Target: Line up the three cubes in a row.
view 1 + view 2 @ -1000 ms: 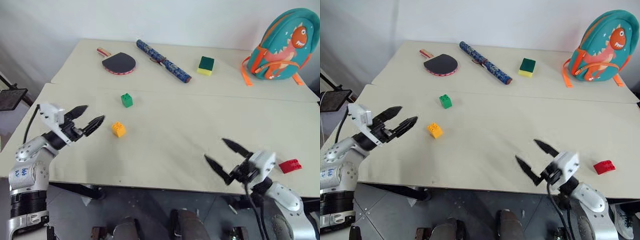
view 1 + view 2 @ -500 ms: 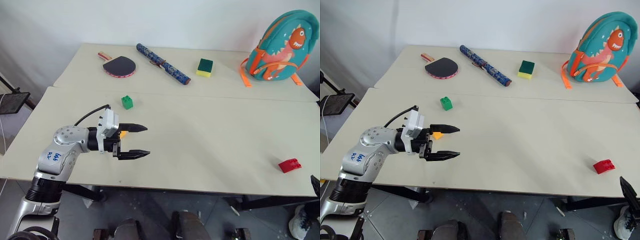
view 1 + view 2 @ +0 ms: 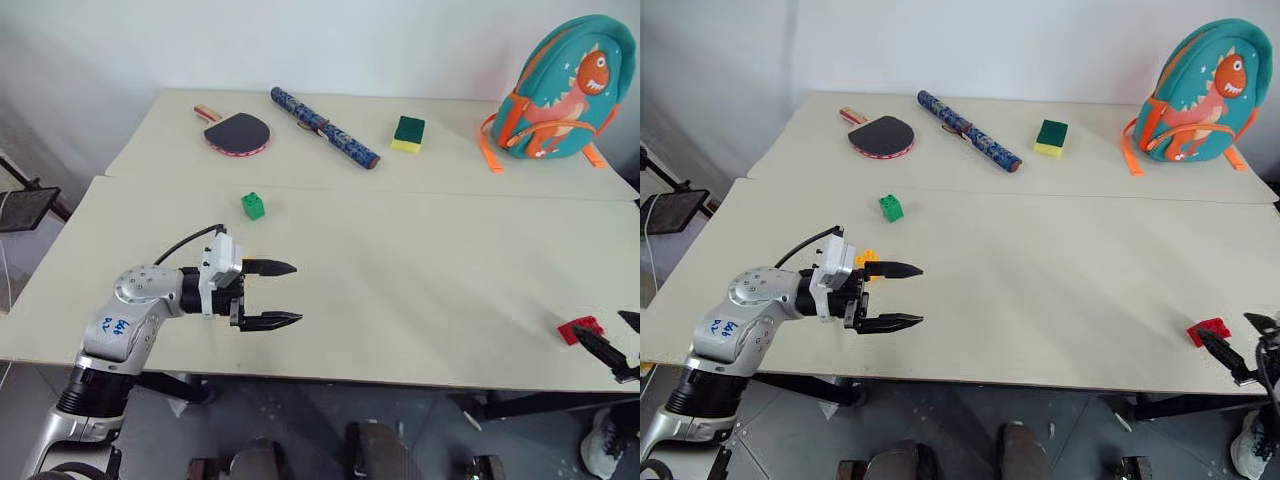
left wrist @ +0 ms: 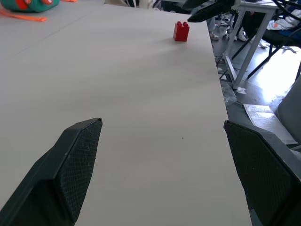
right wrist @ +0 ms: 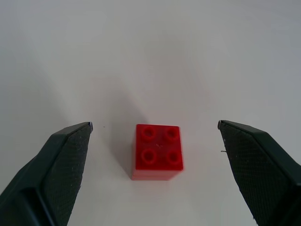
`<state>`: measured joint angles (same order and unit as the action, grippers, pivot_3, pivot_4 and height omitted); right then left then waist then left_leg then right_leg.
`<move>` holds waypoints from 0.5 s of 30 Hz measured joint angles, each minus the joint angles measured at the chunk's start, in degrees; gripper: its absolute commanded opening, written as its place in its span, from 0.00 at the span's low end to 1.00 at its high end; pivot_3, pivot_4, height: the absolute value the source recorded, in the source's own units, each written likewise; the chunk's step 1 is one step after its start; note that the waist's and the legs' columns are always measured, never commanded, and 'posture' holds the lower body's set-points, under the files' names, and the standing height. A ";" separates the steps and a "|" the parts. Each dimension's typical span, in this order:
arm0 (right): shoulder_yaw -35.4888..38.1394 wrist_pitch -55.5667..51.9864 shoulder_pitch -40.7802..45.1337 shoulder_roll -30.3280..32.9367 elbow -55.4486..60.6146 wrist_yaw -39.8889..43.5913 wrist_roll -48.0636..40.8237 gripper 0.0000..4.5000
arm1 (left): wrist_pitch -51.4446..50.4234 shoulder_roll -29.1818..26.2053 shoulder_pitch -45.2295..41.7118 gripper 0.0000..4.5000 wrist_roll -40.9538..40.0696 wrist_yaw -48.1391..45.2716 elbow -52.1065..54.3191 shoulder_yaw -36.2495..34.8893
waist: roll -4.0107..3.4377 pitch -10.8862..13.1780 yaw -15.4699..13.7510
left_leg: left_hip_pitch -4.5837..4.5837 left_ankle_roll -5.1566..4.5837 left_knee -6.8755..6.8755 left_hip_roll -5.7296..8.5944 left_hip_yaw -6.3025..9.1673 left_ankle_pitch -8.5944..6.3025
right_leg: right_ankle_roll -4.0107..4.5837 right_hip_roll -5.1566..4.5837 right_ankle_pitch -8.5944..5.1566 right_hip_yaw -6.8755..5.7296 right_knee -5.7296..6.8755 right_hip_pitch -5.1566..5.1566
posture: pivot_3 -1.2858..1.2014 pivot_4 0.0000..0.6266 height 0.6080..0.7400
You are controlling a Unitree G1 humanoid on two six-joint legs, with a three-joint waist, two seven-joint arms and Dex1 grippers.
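Note:
The green cube (image 3: 253,205) stands on the left half of the table (image 3: 420,270). The orange-yellow cube (image 3: 869,261) lies nearer the front, mostly hidden behind my left gripper (image 3: 297,293). That gripper hovers open and empty, pointing right across the table. The red cube (image 3: 577,329) sits apart at the front right corner. My right gripper (image 3: 1223,325) is open there. In the right wrist view the red cube (image 5: 157,151) lies between its fingers (image 5: 66,160), touching neither. The left wrist view has the red cube (image 4: 181,31) far ahead.
Along the back of the table lie a table tennis paddle (image 3: 238,130), a blue patterned roll (image 3: 325,126), a green-and-yellow sponge block (image 3: 408,133) and a teal dinosaur backpack (image 3: 560,90). The table's front edge runs close to both grippers.
My right gripper swung from the front middle out to the right corner and now brackets the red cube. My left gripper turned to point right, over the orange-yellow cube.

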<state>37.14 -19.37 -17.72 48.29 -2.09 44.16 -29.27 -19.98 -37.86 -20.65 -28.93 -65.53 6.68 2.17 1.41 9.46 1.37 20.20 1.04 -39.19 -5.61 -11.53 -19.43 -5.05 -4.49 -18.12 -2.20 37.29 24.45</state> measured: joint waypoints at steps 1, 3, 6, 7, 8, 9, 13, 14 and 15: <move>-0.87 -0.56 0.71 0.04 -0.56 -0.14 0.80 1.00 | 0.00 0.00 0.58 0.97 0.04 0.25 0.04 0.00 | 0.00 0.00 -0.06 | 0.03 0.00 0.01 0.00 -0.01 0.00 | 0.00 0.00 0.00 -0.01 -0.06 0.00 | 0.52 0.24 1.00; -1.96 -1.50 1.31 0.04 -1.49 -0.25 1.68 1.00 | 0.00 0.01 1.07 0.97 0.07 0.77 0.18 0.00 | 0.00 0.00 -0.11 | 0.09 -0.02 0.01 0.01 -0.02 -0.01 | -0.04 0.00 0.02 -0.03 -0.19 -0.01 | 0.52 0.24 1.00; -3.59 -2.41 2.52 0.05 -3.43 0.25 2.90 0.91 | 0.00 -0.02 1.12 1.00 0.12 1.36 0.76 -0.10 | -0.01 0.00 0.11 | 0.09 -0.06 0.01 0.03 -0.10 -0.03 | -0.16 -0.01 0.10 0.01 -0.30 -0.03 | 0.52 0.24 1.00; -3.92 -2.34 3.53 0.05 -4.27 0.20 3.40 0.86 | 0.00 -0.02 1.10 1.00 0.17 1.56 0.88 -0.10 | -0.02 0.00 0.18 | 0.09 -0.08 0.01 0.06 -0.13 -0.02 | -0.20 -0.02 0.11 0.05 -0.31 -0.03 | 0.52 0.24 1.00; -4.20 -2.25 4.43 0.05 -5.04 0.12 3.73 0.78 | 0.03 -0.02 1.04 1.00 0.21 1.60 0.91 -0.10 | -0.02 0.00 0.32 | 0.06 -0.09 0.01 0.06 -0.16 -0.02 | -0.21 -0.01 0.12 0.07 -0.31 -0.03 | 0.52 0.24 1.00; -4.29 -2.24 4.97 0.05 -5.40 0.11 4.05 0.72 | 0.05 -0.02 0.99 1.00 0.24 1.60 0.91 -0.10 | -0.03 0.00 0.41 | 0.07 -0.08 0.02 0.05 -0.17 -0.02 | -0.21 -0.01 0.12 0.07 -0.31 -0.02 | 0.52 0.24 1.00; -5.34 -0.84 6.20 0.10 -6.27 2.60 4.67 0.43 | 0.17 -0.08 0.91 1.00 0.96 1.54 0.85 -0.10 | -0.05 0.00 0.30 | 0.05 -0.06 0.07 0.02 -0.16 -0.02 | -0.20 0.04 0.12 0.06 -0.32 -0.02 | 0.52 0.24 1.00; -5.46 -0.36 6.76 0.09 -6.30 3.47 4.62 0.36 | 0.21 -0.10 0.86 1.00 1.10 1.54 0.81 -0.10 | -0.05 0.01 0.30 | 0.05 -0.06 0.06 0.03 -0.17 -0.02 | -0.20 0.03 0.12 0.07 -0.32 -0.02 | 0.52 0.24 1.00; -5.48 0.40 7.55 0.09 -6.31 4.51 4.51 0.33 | 0.24 -0.11 0.78 1.00 1.19 1.53 0.78 -0.10 | -0.06 0.01 0.32 | 0.05 -0.06 0.06 0.03 -0.20 -0.02 | -0.21 0.03 0.12 0.08 -0.33 -0.02 | 0.52 0.24 1.00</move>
<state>31.66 -18.97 -10.16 48.38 -8.39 48.66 -24.76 -19.75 -37.97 -19.86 -27.74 -63.99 7.46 2.07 1.36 9.47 1.69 20.25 0.98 -39.13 -5.58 -11.73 -19.44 -5.26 -4.46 -18.00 -2.11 36.96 24.43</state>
